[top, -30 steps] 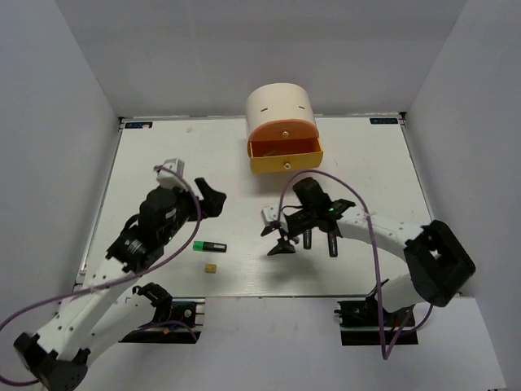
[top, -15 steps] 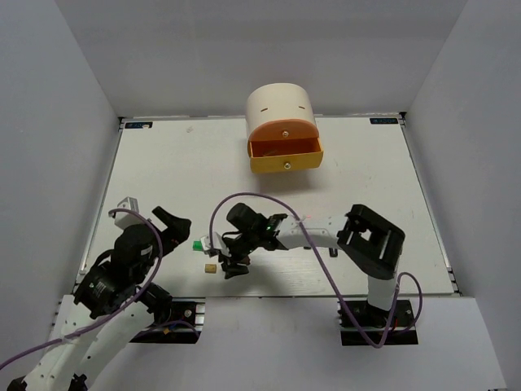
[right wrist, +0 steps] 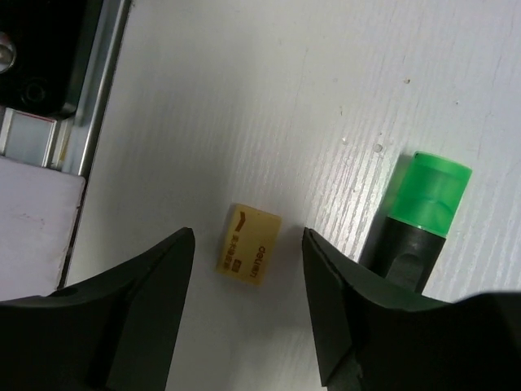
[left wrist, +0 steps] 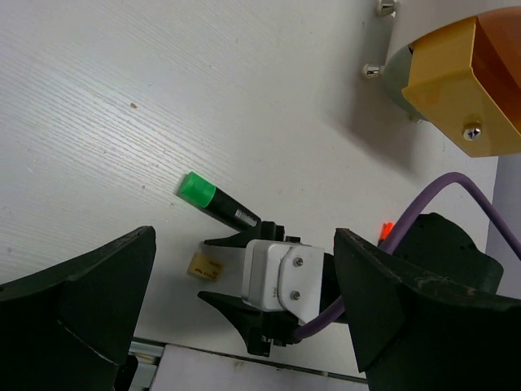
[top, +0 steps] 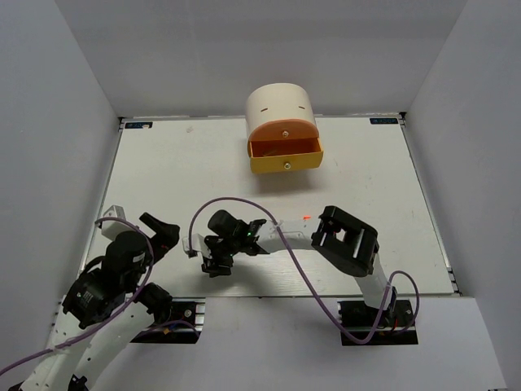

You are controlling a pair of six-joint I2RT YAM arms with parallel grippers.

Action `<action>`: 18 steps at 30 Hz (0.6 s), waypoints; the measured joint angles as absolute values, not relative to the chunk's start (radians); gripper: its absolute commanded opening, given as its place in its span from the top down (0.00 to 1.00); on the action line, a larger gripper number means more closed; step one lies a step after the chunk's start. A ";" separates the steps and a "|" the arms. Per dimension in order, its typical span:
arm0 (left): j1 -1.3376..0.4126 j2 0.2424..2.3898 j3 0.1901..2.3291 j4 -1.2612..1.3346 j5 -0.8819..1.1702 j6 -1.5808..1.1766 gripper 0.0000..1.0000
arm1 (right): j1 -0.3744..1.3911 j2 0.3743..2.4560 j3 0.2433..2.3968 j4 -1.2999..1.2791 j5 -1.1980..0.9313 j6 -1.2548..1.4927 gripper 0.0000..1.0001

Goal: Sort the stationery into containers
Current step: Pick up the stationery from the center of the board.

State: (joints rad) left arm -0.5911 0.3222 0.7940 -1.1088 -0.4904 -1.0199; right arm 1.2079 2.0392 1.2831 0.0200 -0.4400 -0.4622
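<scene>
Well, we start with the table (top: 163,163), which fills most of the top view. The desk unit (top: 281,108) stands at its 12 o'clock edge. Its yellow drawer (top: 285,161) is pulled out toward the arms, and we cannot see anything inside it from above.

The right arm (top: 301,239) stretches from its base at 5 o'clock across the near part of the table toward 7 o'clock. The left arm (top: 106,285) is folded back near its own base at 8 o'clock.

The right gripper (top: 215,265) hangs low over the table with its fingers spread wide, holding nothing. The left gripper (top: 160,230) sits just at 9 o'clock of it, jaws also wide apart and empty.

In the right wrist view we see the highlighter (right wrist: 407,236), with its green cap, lying flat on the table. It is partly under the finger (right wrist: 358,326) on that side.

The tan block (right wrist: 248,254) lies at 9 o'clock of the highlighter, near it but apart. It sits on the table in the gap between the right gripper's fingertips, touching neither. Both items lie well apart from the drawer.
</scene>
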 measured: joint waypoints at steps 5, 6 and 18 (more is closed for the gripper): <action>-0.591 0.320 0.803 -1.118 -0.495 -1.028 0.00 | 1.219 2.051 1.285 0.028 -0.413 -0.456 0.59; -0.591 0.319 0.803 -1.118 -0.495 -1.031 0.00 | 1.220 2.051 1.283 0.030 -0.411 -0.456 0.70; -0.591 0.202 0.628 -0.944 -0.479 -1.130 0.00 | 1.165 1.818 1.148 -0.035 -0.355 -0.456 0.98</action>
